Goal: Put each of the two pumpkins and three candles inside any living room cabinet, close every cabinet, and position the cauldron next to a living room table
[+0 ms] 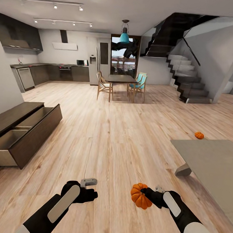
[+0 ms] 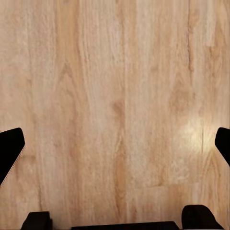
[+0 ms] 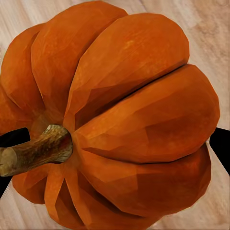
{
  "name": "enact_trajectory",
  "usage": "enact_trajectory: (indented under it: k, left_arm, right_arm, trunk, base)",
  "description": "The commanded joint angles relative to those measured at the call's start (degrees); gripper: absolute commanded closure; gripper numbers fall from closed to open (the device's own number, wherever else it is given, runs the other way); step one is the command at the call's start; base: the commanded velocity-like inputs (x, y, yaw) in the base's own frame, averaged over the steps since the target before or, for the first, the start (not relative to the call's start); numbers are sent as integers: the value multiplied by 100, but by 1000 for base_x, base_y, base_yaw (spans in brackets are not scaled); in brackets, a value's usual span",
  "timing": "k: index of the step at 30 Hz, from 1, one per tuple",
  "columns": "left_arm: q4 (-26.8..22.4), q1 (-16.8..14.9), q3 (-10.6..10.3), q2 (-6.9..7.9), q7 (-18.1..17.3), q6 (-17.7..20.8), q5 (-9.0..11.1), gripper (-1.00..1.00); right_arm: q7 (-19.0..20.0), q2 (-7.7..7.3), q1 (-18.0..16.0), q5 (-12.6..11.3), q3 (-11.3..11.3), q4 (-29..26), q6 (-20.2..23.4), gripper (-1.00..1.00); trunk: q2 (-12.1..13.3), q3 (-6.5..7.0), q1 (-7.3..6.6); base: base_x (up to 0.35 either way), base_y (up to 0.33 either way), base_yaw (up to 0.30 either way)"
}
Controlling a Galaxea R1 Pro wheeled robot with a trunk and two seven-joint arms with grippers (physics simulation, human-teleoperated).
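— What was held by the right gripper point(image 1: 147, 194)?

— A pumpkin point(image 1: 141, 195) was clamped between its fingers, low over the wooden floor point(image 1: 122, 137); in the right wrist view its stem point(image 3: 33, 152) was seen pointing sideways.

— And the left gripper point(image 1: 92, 194)?

— It was spread apart and nothing was held in it.

— Where were the other things?

— A second pumpkin point(image 1: 199, 135) was lying on the floor behind the grey table point(image 1: 213, 162). At the left wall the cabinet point(image 1: 23, 132) was seen with its drawers pulled out.
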Motion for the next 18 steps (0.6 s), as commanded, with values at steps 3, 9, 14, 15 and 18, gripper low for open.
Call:
enact_trajectory:
  k: [3,9,14,15,18]
  left_arm:
    - [180,-18,4,-2,60,-19,45,-100]
    - [467,-51,80,-3,60,-43,32,-100]
    - [552,-67,123,-3,53,-53,31,-100]
    - [555,-68,126,-3,52,-55,31,-100]
    - [563,-70,130,-3,51,-58,31,-100]
  right_arm:
    - [-44,-7,-4,-80,33,-12,6,100]
    - [-44,-7,-3,-80,33,-12,13,100]
    - [-44,-7,-6,-80,33,-12,14,100]
    - [-44,-7,-5,-80,33,-12,14,100]
    - [-44,-7,-4,-80,33,-14,13,100]
  trunk:
    - [-3,-6,3]
    - [-3,-6,3]
    - [-3,-6,3]
    - [-3,-6,3]
    - [-3,-6,3]
  base:
    - [335,0,0]
    - [336,0,0]
    - [337,0,0]
    - [338,0,0]
    - [338,0,0]
